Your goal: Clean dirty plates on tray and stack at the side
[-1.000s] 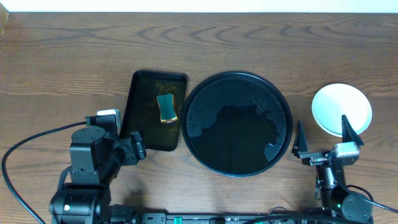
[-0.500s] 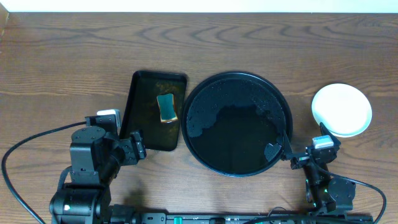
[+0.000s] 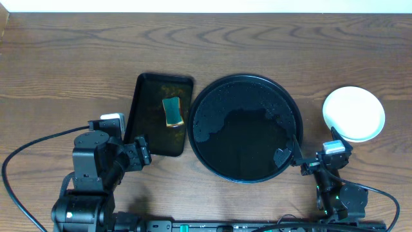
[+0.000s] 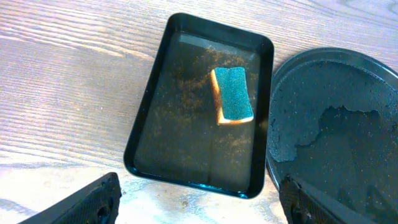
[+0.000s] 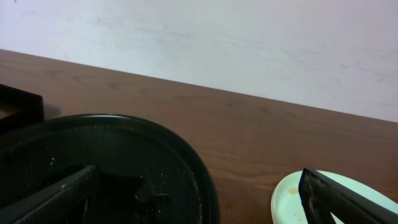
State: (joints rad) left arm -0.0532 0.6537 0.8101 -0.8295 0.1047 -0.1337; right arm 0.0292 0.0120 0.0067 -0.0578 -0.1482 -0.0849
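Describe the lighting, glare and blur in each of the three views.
Overhead: even light, the plate washed out nearly white, the round tray shiny. Left wrist: the table glares pale, the sponge is sharp. Right wrist: bright wall, the near jaws dark and soft.

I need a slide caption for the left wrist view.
Sponge lying in the small rectangular tray, beside the round black tray.

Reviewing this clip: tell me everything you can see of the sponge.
The sponge is a small rectangular block with a teal scouring layer facing up over a yellow-orange foam base. It lies flat, slightly askew, in the far half of the rectangular black tray, whose floor looks wet and speckled brown. Nothing else touches it.
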